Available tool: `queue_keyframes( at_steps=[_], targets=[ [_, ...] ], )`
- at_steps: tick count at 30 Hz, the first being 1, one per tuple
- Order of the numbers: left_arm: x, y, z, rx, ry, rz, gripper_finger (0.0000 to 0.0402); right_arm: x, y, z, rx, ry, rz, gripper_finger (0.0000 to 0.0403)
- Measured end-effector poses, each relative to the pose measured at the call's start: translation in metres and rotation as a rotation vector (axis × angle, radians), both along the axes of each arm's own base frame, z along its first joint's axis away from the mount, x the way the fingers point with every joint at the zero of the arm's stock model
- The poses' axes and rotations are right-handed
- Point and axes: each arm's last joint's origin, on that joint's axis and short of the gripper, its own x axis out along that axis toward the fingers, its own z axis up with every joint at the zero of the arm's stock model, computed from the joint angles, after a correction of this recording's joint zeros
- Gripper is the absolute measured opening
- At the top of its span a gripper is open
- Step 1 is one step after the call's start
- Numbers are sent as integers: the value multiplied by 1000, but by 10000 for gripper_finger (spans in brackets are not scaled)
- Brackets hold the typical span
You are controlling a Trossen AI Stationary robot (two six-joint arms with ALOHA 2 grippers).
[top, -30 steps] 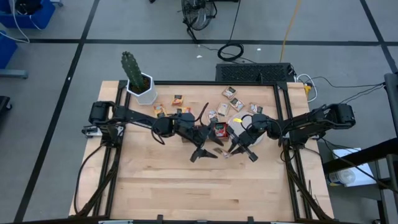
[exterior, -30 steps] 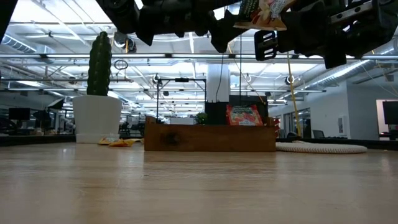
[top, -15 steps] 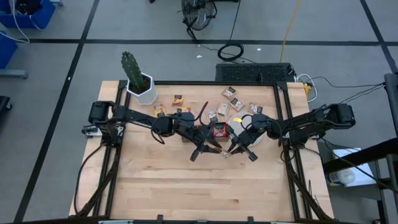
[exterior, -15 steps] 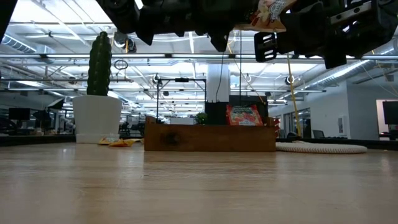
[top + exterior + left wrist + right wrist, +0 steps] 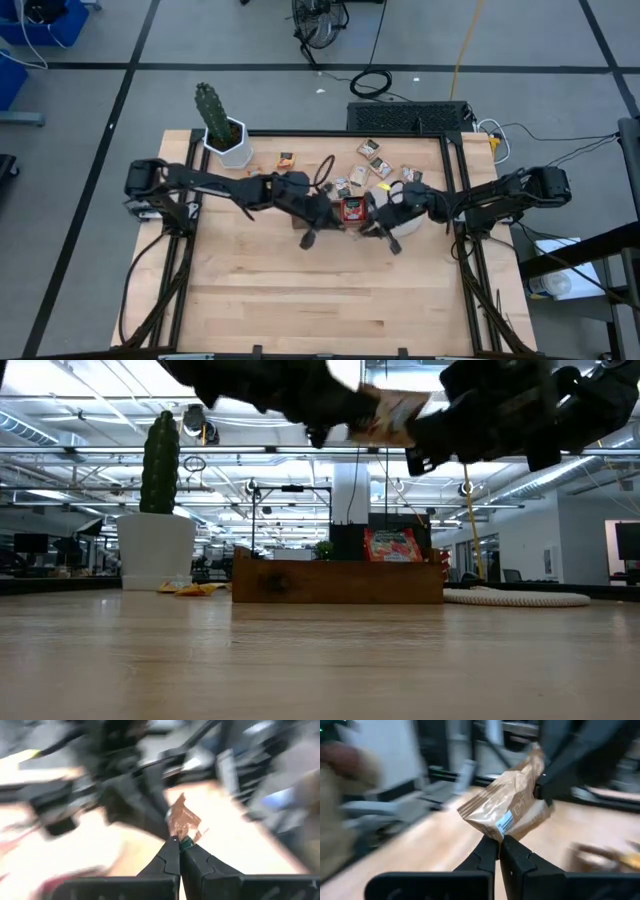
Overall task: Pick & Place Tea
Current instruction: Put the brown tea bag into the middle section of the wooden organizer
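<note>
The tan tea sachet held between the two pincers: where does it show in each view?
High view: hidden between the arms, just in front of the wooden tray.
Low view: tan tea sachet at top centre, above the tray.
Left wrist view: at that pincer's tips.
Right wrist view: centre, above the tips.
Shared landmark: the tray, in the high and low views.

near table (image 5: 300, 300): free | far: tray (image 5: 338, 582) (cactus (image 5: 160, 463) beside)
</note>
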Motion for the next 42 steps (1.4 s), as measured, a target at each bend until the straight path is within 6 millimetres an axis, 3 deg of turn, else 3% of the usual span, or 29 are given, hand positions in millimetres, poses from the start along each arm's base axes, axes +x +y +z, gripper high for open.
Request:
queue_keyframes(
  at_steps=[4,9,12,14,20,25,30,42],
  targets=[
    [-20,8,12,133,98,183,3,1,-6,-7,-45,62,-242,25],
    [-30,25,17,171,198,321,2,1,-16,-7,-93,69,-521,33],
    [-22,35,18,183,291,345,2,1,-19,-8,-123,76,-631,32],
    [-18,39,15,223,450,364,1,0,-21,-8,-162,80,-697,29],
    [17,41,17,322,715,343,1,-3,-25,-6,-258,83,-832,15],
    [40,39,-3,362,819,278,1,-7,-26,1,-269,64,-861,2],
    [50,40,-16,352,852,255,0,-11,-25,4,-277,81,-857,3],
    [54,43,-20,318,838,261,0,-12,-25,2,-288,89,-854,2]
  ],
)
